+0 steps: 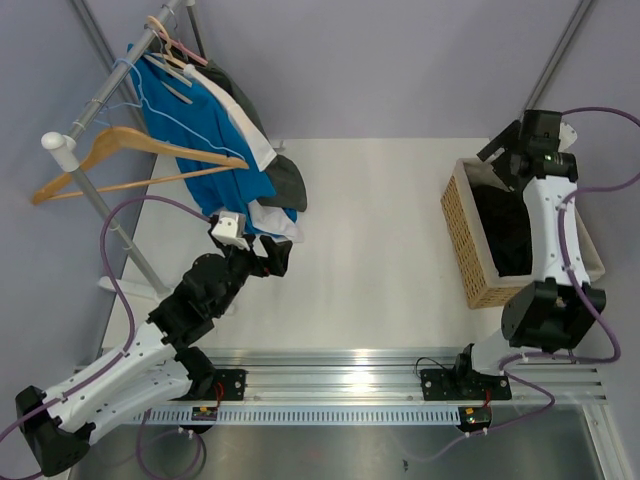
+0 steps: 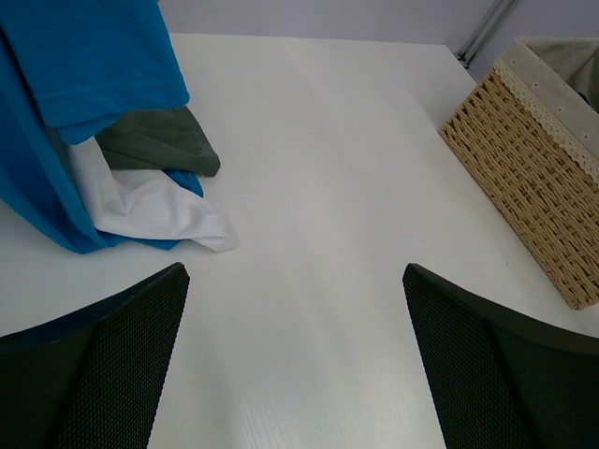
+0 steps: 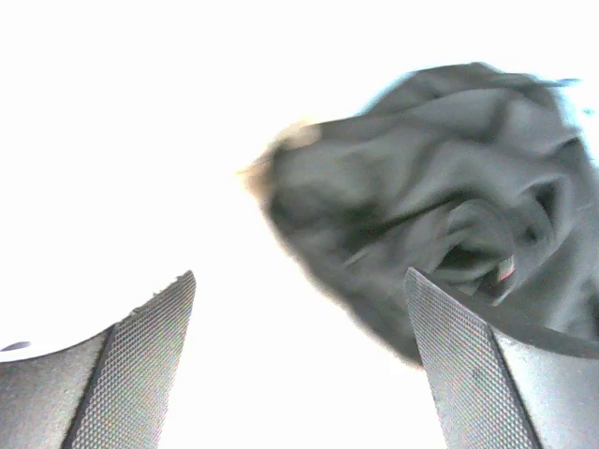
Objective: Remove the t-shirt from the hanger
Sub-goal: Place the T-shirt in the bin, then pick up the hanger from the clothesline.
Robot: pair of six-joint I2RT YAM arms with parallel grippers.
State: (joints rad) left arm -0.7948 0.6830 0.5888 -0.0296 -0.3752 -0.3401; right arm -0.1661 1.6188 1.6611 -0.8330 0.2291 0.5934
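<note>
Hanging just far-left of my left jaws, apart and empty: t-shirt (image 1: pixel 215 130), long axis dropping from hanger (image 1: pixel 150 141) to tabletop (image 1: pixel 380 220). Right jaws, apart too, over basket (image 1: pixel 460 228), well away.

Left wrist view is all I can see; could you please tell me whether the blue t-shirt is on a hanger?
Observer: It looks so. The top view shows the blue t-shirt hanging from the rail with other garments.
Operator: Thank you. Is every hanger loaded?
Observer: No, one wooden hanger at the near end of the rail is bare.
Operator: And where is the right arm, please?
Observer: The right gripper is open above a dark garment in the wicker basket.
</note>
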